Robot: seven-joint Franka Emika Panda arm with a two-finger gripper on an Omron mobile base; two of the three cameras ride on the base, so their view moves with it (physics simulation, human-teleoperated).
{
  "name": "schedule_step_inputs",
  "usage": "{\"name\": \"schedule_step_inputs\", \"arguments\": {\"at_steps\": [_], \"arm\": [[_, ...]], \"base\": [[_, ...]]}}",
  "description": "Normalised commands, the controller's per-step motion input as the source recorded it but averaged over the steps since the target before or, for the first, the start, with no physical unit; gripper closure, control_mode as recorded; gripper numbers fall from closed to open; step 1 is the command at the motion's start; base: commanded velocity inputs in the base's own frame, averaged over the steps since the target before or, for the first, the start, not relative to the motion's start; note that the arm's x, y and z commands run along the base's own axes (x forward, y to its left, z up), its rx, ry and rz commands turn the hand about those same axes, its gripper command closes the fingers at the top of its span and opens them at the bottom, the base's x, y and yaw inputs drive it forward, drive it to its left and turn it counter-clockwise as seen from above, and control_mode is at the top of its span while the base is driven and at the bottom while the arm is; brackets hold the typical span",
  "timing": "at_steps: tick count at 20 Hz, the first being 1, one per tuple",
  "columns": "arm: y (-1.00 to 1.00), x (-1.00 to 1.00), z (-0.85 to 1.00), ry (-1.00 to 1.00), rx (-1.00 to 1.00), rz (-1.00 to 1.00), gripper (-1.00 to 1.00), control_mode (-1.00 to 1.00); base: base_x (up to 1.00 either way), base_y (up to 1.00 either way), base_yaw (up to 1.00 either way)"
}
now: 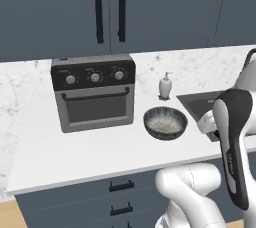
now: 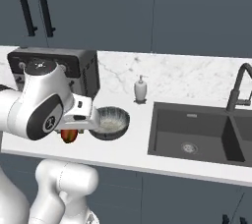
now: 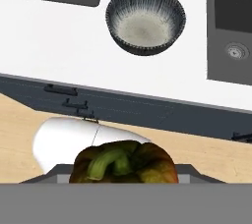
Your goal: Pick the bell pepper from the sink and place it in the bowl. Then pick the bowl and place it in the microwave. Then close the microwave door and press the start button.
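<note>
Gripper (image 3: 123, 176) holds the bell pepper (image 3: 124, 163) (green stem up) above the floor, near the bowl (image 3: 145, 20).

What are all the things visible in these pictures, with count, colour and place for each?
bell pepper: one, orange-red with green stem, held in the gripper, above the floor in front of the counter
bowl: one, dark speckled outside, pale inside, on the counter left of the sink
sink: one, dark grey
faucet: one, dark, behind the sink
soap bottle: one, white, behind the bowl
countertop oven: one, silver, three knobs, left of the bowl
gripper: one, closed on the pepper
</note>
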Motion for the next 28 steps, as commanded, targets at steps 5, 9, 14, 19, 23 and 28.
{"name": "schedule_step_inputs", "arguments": {"at_steps": [5,9,14,19,23,28], "arm": [[0.00,0.00,0.00,0.00,0.00,0.00,1.00,1.00],[0.00,0.00,0.00,0.00,0.00,0.00,1.00,1.00],[-0.04,0.61,-0.23,-0.01,0.00,0.00,1.00,-1.00],[-0.07,0.76,-0.40,-0.02,0.00,0.00,1.00,-1.00],[-0.02,0.49,-0.52,-0.11,0.00,0.00,1.00,-1.00],[-0.18,0.54,-0.32,-0.04,0.07,0.00,1.00,-1.00]], "base": [[0.62,0.26,-0.01],[0.44,0.01,0.00],[0.00,0.00,0.00],[0.00,0.00,0.00],[0.00,0.00,0.00],[0.00,0.00,0.00]]}}
